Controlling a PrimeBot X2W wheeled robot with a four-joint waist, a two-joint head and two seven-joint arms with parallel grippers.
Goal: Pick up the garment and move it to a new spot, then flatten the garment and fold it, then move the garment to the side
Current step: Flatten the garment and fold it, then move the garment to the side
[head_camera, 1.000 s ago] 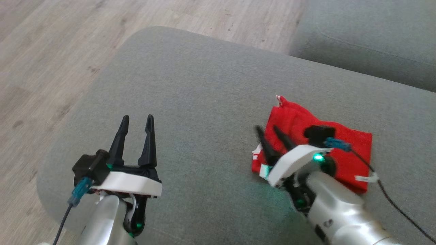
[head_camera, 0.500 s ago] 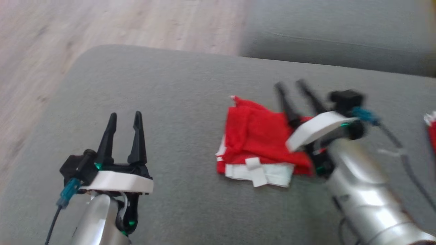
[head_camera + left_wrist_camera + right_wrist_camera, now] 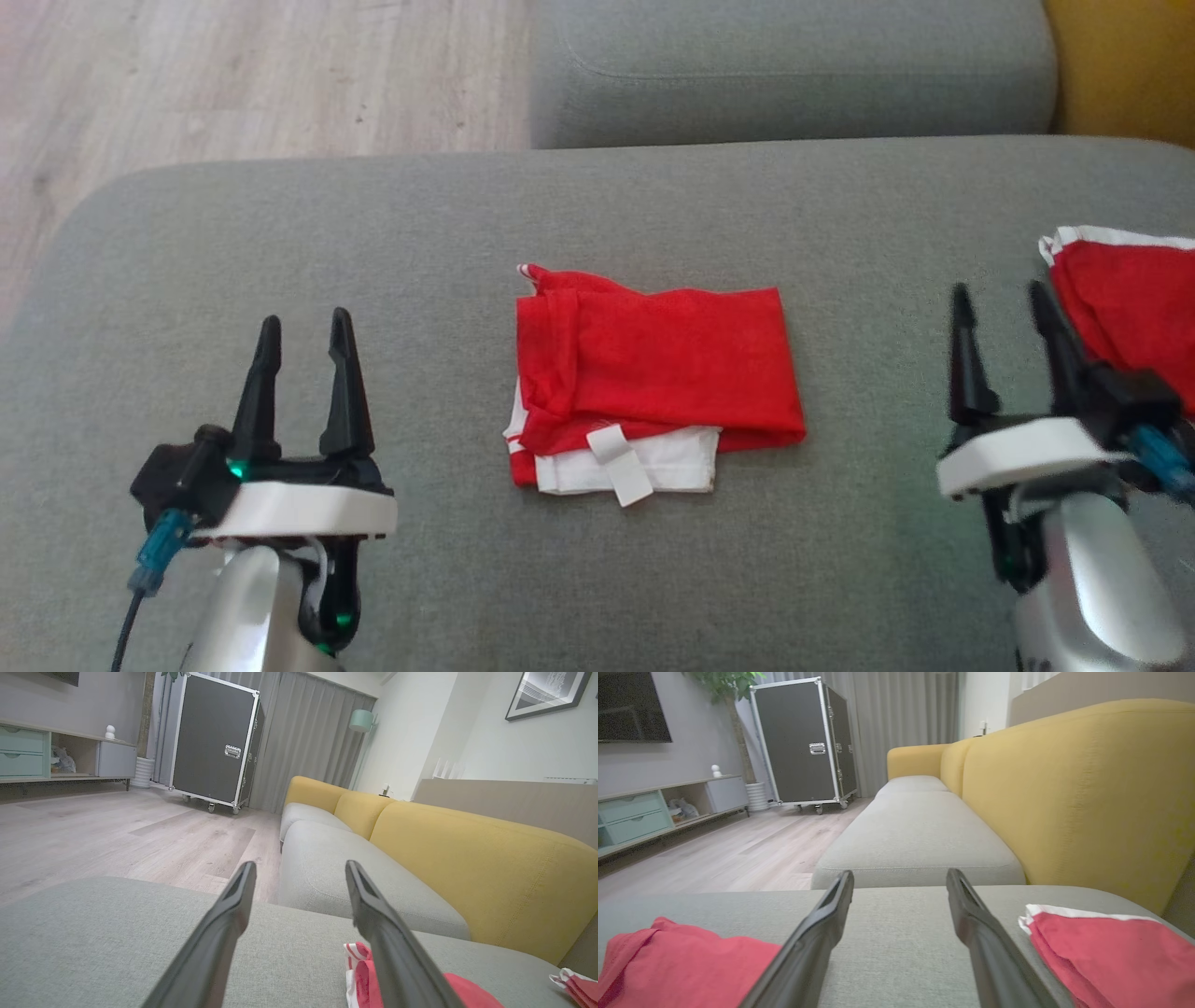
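The garment point(image 3: 653, 364) lies folded in a rough rectangle at the middle of the grey cushion point(image 3: 373, 233), between the two arms and touched by neither. The left jaws stand spread over bare cushion well to its left, and the right jaws stand spread to its right, both empty. It looks like thin red mesh cloth with white trim: light, soft and limp, so it will likely sag and come unfolded if lifted by one corner. Its weave should give the jaws fair grip, though a shallow pinch may catch only the top layer. For the move to the side, the better hold is probably a deep pinch through all layers at the thick folded edge on its left, or one at each short end so the stack travels flat. A white layer and a small white tab point(image 3: 621, 464) stick out along its near edge, and a grip there would likely peel that layer away. What kind of garment it is cannot be told, nor how many layers the fold has, since the lower ones are covered. In the left wrist view it point(image 3: 467, 991) is partly behind a finger and cut off by the bottom edge. A second red piece point(image 3: 1130, 299) lies at the far right, cut off by the edge of the head view and partly behind the right arm.
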